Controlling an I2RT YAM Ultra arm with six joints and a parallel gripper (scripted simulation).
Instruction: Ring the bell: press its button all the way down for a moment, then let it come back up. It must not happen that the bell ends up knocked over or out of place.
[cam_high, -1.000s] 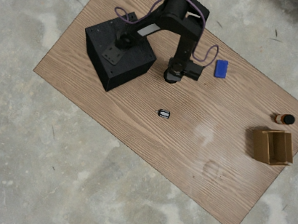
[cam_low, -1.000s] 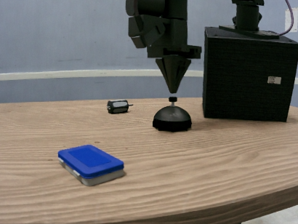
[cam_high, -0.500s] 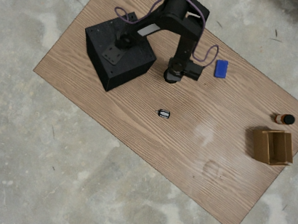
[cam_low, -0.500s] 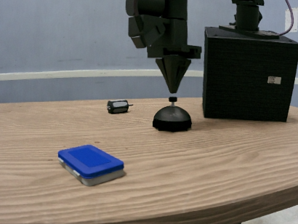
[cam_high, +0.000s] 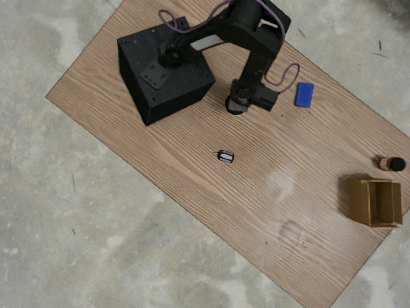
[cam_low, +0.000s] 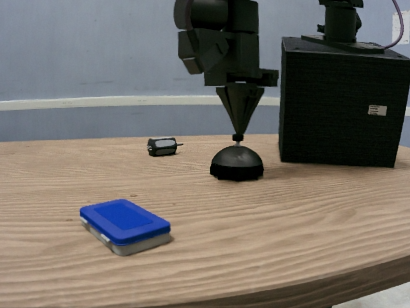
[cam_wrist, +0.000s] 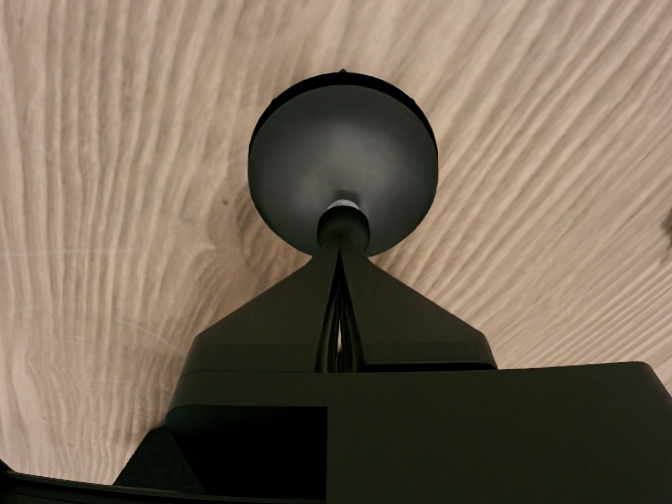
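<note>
The bell (cam_low: 236, 163) is a black dome on the wooden table, next to the arm's black base box. It also shows in the wrist view (cam_wrist: 343, 162); in the overhead view it is mostly hidden under the arm (cam_high: 235, 105). Its small black button (cam_low: 238, 137) on a pale stem stands on top of the dome. My gripper (cam_low: 238, 131) is shut and empty, pointing straight down, with its closed fingertips resting on the button (cam_wrist: 342, 225). A short piece of pale stem shows under the button.
The black base box (cam_low: 344, 102) stands right of the bell. A small motor (cam_low: 162, 146) lies behind and left. A blue case (cam_low: 125, 226) lies at the near left. A cardboard box (cam_high: 376, 202) and a small bottle (cam_high: 391, 163) sit far off.
</note>
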